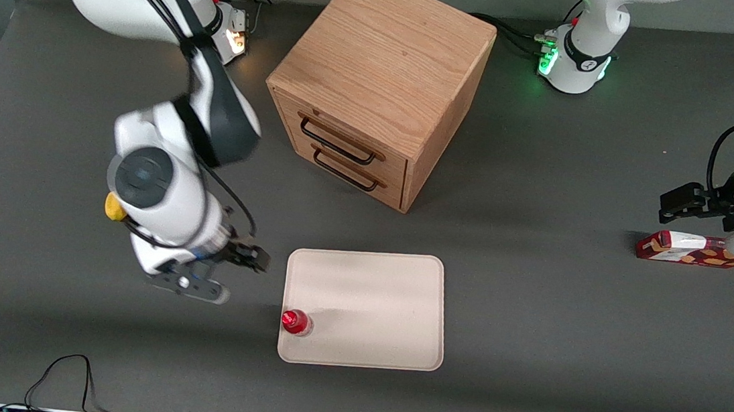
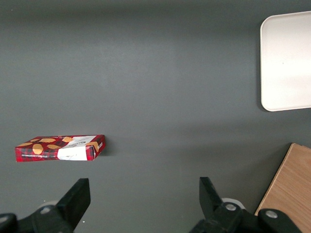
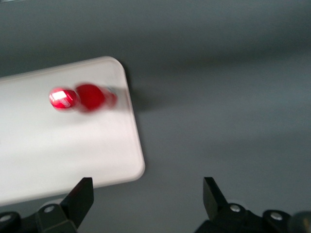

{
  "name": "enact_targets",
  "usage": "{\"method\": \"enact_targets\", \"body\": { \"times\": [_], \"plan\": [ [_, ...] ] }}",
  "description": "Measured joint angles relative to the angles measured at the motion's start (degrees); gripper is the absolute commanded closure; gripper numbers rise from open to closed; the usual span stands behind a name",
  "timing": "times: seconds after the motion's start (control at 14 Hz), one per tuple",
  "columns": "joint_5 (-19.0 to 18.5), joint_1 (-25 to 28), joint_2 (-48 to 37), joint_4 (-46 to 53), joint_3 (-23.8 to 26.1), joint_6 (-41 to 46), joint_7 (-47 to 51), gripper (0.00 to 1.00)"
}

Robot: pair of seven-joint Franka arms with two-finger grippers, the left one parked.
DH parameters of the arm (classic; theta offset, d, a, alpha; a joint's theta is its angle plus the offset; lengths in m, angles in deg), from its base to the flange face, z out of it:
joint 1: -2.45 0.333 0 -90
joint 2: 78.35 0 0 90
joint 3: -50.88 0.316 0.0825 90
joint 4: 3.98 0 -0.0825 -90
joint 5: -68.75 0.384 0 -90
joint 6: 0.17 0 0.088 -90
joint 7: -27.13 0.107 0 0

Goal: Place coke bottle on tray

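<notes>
The small red coke bottle with its red cap (image 1: 296, 322) stands upright on the flat cream rectangular tray (image 1: 372, 287), just inside the rim at the corner toward the working arm's end and nearest the front camera. The gripper (image 1: 197, 287) hangs over the bare grey surface (image 1: 531, 316) just beside that tray edge, fingers spread wide and holding nothing (the bottle stands apart from it, long axis vertical). To my eye the placing is done.

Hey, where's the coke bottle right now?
The coke bottle stands upright on the tray, just inside the rim at the working arm's end, near the corner closest to the front camera. The open gripper hangs beside the tray, empty.
</notes>
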Motion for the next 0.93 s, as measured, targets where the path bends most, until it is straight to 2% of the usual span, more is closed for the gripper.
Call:
{"method": "enact_targets", "body": {
  "times": [0.14,0.43,0.64,0.79,0.93],
  "plan": [
    [1.42,-2.79,-10.55,-11.23,-1.61,0.5,-5.64,0.0],
    [3.9,-3.31,-26.82,-28.23,-8.88,0.94,-17.42,0.0],
    [4.06,-3.88,-32.09,-31.89,-13.59,4.46,-25.15,0.0],
    [4.15,-6.43,-32.77,-32.09,-13.16,4.64,-26.63,0.0],
    [4.15,-9.24,-32.78,-31.96,-10.72,4.63,-26.84,0.0]
  ]
}}
